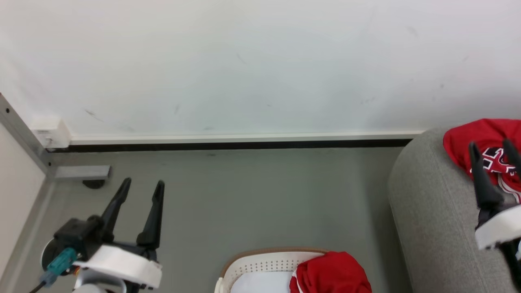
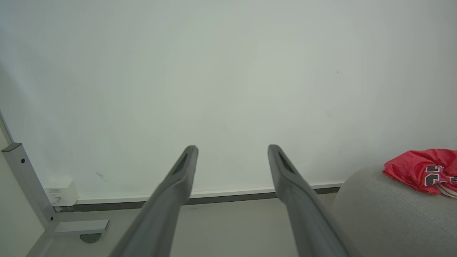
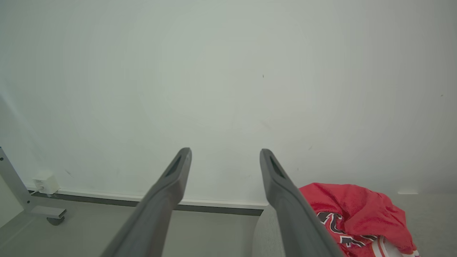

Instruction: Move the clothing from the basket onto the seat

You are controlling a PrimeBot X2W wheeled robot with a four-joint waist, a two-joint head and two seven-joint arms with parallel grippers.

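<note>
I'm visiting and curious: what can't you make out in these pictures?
- Basket: cut off by the head view's bottom edge; the red garment in it hides what lies beneath.
- Numerals on the sofa garment: folded, and crossed by the right gripper in the head view; unreadable.
- Sofa: cut off at the right edge.
- Wall box: too small to identify.

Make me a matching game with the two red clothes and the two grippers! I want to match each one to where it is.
Things:
1. numbered garment
2. other red garment
3. left gripper
4. right gripper

Places:
A. in the basket
B. open, over the floor
C. lying on the sofa
D. open, over the sofa

Pairs: 1-C, 2-A, 3-B, 4-D
</note>
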